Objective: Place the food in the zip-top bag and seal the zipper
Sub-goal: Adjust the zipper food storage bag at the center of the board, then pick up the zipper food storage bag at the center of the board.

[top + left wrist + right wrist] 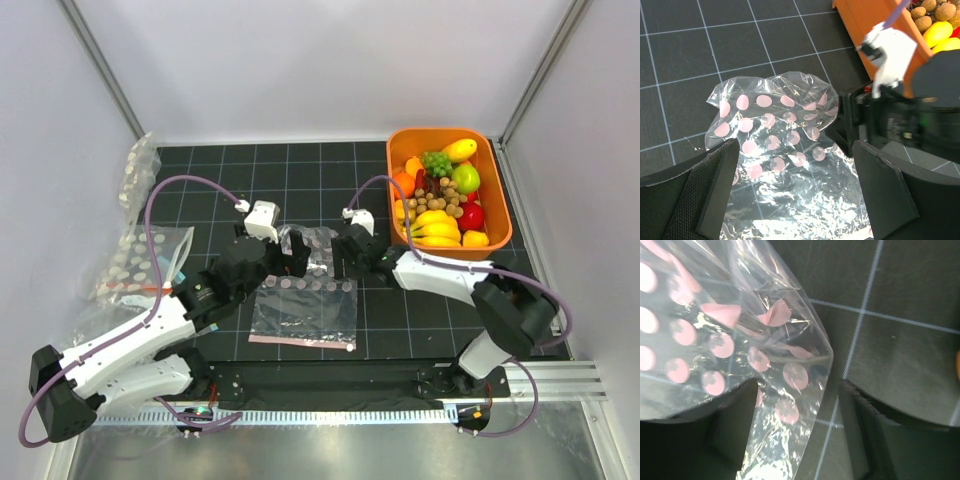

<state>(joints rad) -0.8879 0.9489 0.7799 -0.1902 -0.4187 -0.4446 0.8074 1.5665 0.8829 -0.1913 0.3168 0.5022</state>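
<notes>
Leftmost, a spare clear plastic bag with bold white dots lies at the mat's edge. Next, the left gripper hovers with its jaws spread wide over the clear crinkly zip-top bag with pale pink dots. It lies on the black gridded mat, its thin pink zipper strip along the near edge. The right gripper is released too, the bag's crumpled right edge lying in the gap between its fingers. Farthest right, the glossy toy fruits sit in the orange plastic tub, well apart from the bag
</notes>
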